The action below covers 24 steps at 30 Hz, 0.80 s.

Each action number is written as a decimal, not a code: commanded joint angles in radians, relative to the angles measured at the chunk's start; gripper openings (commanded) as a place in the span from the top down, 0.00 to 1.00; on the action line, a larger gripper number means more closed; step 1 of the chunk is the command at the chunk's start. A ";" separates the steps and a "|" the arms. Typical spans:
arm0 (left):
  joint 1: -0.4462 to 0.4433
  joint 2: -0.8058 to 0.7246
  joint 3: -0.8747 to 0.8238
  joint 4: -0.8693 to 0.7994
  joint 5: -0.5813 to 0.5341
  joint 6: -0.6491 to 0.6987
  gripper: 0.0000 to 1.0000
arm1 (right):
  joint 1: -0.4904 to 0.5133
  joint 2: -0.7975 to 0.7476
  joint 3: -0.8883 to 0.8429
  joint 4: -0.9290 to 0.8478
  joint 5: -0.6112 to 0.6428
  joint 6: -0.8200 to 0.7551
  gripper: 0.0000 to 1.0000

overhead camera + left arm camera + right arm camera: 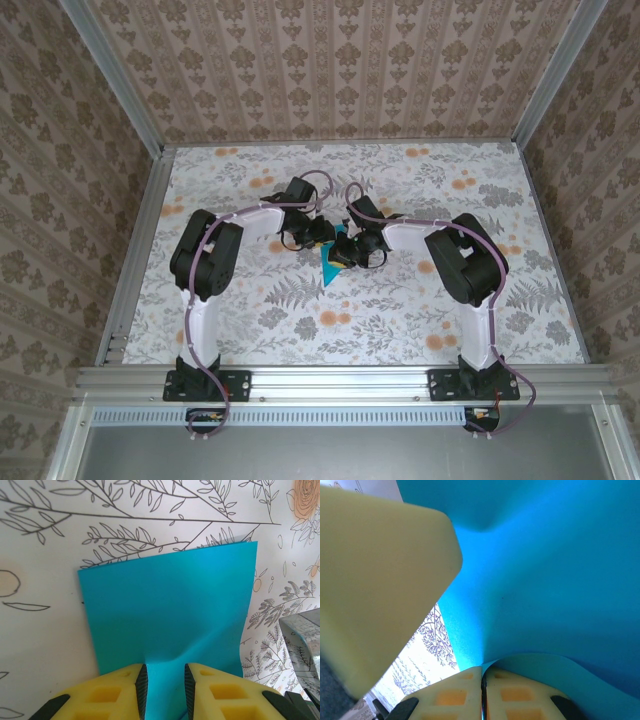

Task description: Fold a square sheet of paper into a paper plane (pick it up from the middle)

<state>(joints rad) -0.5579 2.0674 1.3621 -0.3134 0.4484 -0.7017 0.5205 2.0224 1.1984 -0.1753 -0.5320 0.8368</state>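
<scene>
The square sheet of paper (328, 270) is plain turquoise and lies at the table's centre, between the two grippers. In the left wrist view the paper (170, 600) looks doubled over, with two edges showing at its far corner. My left gripper (165, 666) stands partly open; its yellow fingertips rest on the sheet's near part, and the paper puckers there. My right gripper (482, 670) is shut on an edge of the paper (555, 580), which curls up from its jaws. One left finger (380, 580) looms at that view's left. From above, the left gripper (318, 235) and right gripper (350, 250) nearly touch.
The floral-patterned tabletop (400, 320) spreads all around the sheet, bounded by aluminium rails and patterned walls. A grey shiny body (305, 645) juts in at the right edge of the left wrist view, close to the paper.
</scene>
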 commanded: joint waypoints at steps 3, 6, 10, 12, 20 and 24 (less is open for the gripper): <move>0.005 -0.063 -0.012 -0.050 -0.061 -0.006 0.69 | -0.005 0.030 0.007 -0.010 0.036 -0.002 0.89; 0.026 -0.135 -0.073 -0.028 -0.114 -0.050 0.67 | -0.005 0.031 0.006 -0.017 0.044 -0.006 0.85; 0.050 -0.227 -0.177 0.007 -0.149 -0.091 0.65 | -0.004 0.027 0.005 -0.026 0.052 -0.010 0.74; 0.059 -0.266 -0.230 0.025 -0.159 -0.111 0.64 | -0.005 0.028 0.002 -0.027 0.056 -0.011 0.68; 0.071 -0.383 -0.372 0.071 -0.164 -0.145 0.64 | -0.005 0.023 -0.007 -0.025 0.064 -0.015 0.60; 0.056 -0.413 -0.415 0.101 -0.135 -0.154 0.65 | -0.004 0.022 -0.011 -0.030 0.072 -0.015 0.65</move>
<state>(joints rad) -0.4927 1.6909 0.9646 -0.2504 0.2993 -0.8318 0.5217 2.0216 1.2106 -0.1539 -0.5415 0.8318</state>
